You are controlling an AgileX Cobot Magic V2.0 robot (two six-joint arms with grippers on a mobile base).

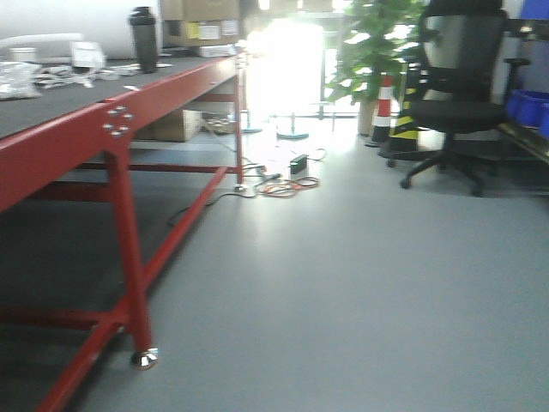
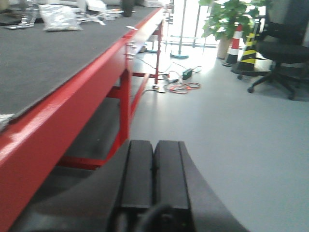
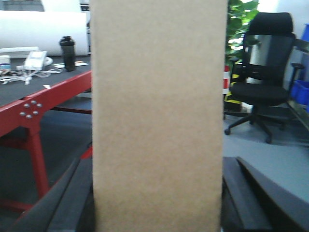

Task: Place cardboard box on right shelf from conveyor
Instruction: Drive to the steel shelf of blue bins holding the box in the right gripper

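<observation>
The cardboard box (image 3: 158, 116) is a plain tan slab that fills the middle of the right wrist view from top to bottom. My right gripper (image 3: 157, 166) is shut on it, with one dark finger (image 3: 70, 195) against its left side and the other against its right side. My left gripper (image 2: 154, 145) is shut with its two black pads pressed together and nothing between them; it hangs over the grey floor beside a red table frame. The right shelf is partly in view and the conveyor is out of view.
A red-framed table (image 1: 120, 120) with a dark top runs along the left, carrying a black bottle (image 1: 143, 39) and clutter. A black office chair (image 1: 459, 94), a traffic cone (image 1: 383, 110), a plant (image 1: 373, 43) and blue bins (image 1: 525, 105) stand at the far right. Cables (image 1: 287, 182) lie on the grey floor.
</observation>
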